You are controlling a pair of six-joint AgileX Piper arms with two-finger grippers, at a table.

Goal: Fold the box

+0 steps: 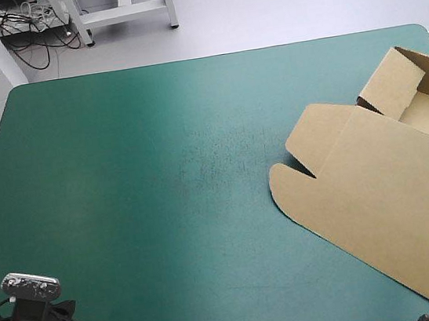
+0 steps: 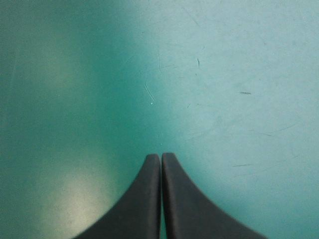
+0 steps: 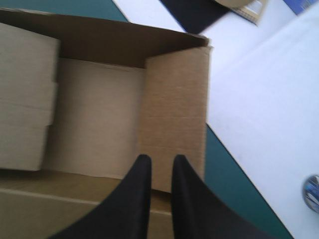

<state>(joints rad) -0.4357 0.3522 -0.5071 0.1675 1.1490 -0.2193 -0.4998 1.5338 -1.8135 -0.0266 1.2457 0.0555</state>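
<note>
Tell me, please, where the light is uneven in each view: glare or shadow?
High view: the teal-green cover is darker toward its left edge, paler down the middle. Left wrist view: a pale glare patch lies on the cover beside the left gripper. Right wrist view: in the box, the far inner wall is shadowed, the floor lit.

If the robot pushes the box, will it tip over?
Probably not: the box has a wide lid lying flat on the cover, so it likely slides. It looks light, thin board. Its raised walls may bend if squeezed.
</note>
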